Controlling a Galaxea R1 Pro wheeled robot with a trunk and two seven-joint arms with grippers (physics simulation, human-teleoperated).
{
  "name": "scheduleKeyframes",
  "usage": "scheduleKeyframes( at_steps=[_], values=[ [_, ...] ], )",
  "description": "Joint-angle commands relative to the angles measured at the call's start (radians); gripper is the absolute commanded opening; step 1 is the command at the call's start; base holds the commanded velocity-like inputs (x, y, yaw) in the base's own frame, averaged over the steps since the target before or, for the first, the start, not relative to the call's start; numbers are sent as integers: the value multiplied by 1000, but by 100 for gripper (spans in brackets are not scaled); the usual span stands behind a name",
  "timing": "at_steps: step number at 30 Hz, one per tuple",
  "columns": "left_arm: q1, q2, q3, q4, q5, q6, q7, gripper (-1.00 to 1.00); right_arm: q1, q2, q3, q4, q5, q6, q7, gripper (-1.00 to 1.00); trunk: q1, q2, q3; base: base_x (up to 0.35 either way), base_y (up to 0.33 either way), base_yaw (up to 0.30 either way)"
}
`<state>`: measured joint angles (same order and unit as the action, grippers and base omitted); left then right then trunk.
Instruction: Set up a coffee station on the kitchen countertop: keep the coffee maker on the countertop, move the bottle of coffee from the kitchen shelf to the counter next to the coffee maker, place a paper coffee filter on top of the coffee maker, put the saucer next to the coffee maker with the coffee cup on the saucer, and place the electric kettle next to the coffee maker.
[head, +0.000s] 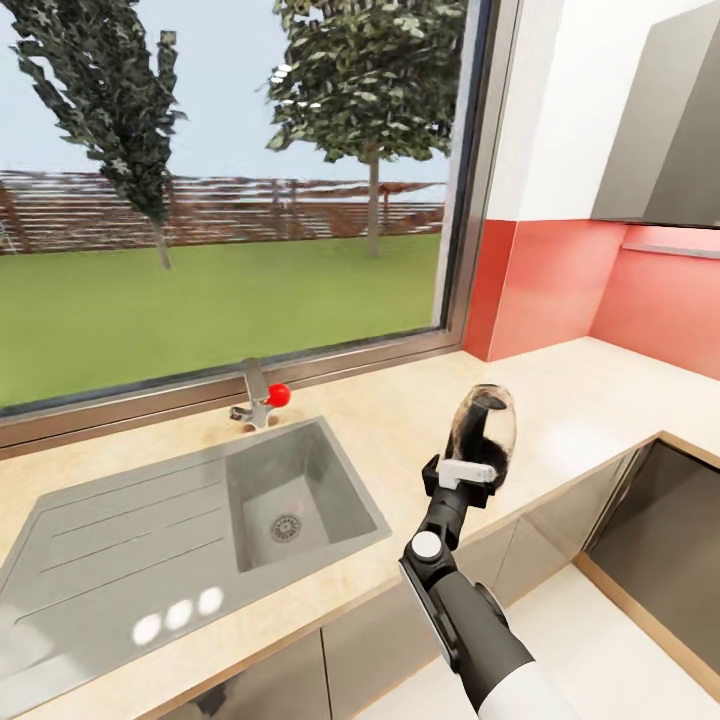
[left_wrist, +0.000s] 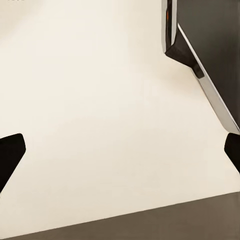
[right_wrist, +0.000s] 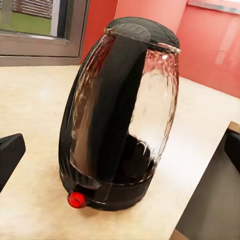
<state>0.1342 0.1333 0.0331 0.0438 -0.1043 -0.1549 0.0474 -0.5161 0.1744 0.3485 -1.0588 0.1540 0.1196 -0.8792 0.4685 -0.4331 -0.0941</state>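
One electric kettle (head: 486, 428) stands on the countertop (head: 580, 400) right of the single sink (head: 290, 490), the spread right gripper (head: 466, 478) hiding its base; left gripper (left_wrist: 120, 155) likewise spread, fingertips cropped.

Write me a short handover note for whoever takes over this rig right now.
Right tool: open, fingers either side of the electric kettle, not closed on it.
Left tool: open, holding nothing, over a pale floor.
Kettle stands upright on the countertop near its front edge, right of the sink.
No coffee maker in these views, so the kettle's placement cannot be confirmed.
Left: bottle of coffee, paper filter, saucer and cup, and checking the kettle ends beside the coffee maker.
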Motion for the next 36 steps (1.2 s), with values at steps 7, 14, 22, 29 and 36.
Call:
scheduleKeyframes(
  at_steps=[7, 14, 22, 29, 36],
  values=[
    [-1, 0, 4, 2, -11, -6, 5, 100, -1, 0, 1, 0, 7, 9, -4, 100, 1, -2, -2, 169, -132, 0],
    [-1, 0, 4, 2, -11, -7, 6, 100, -1, 0, 1, 0, 7, 9, -4, 100, 1, -2, -2, 122, -97, 0],
    [-1, 0, 4, 2, -11, -6, 6, 100, -1, 0, 1, 0, 7, 9, -4, 100, 1, -2, -2, 150, 80, 0],
    [-1, 0, 4, 2, -11, -6, 6, 100, -1, 0, 1, 2, 7, 9, -4, 100, 1, -2, -2, 60, 32, 0],
    [-1, 0, 4, 2, -11, -7, 6, 100, -1, 0, 0, 29, 7, -11, -4, 100, 1, -2, -2, 1, 0, 0]
  ],
)
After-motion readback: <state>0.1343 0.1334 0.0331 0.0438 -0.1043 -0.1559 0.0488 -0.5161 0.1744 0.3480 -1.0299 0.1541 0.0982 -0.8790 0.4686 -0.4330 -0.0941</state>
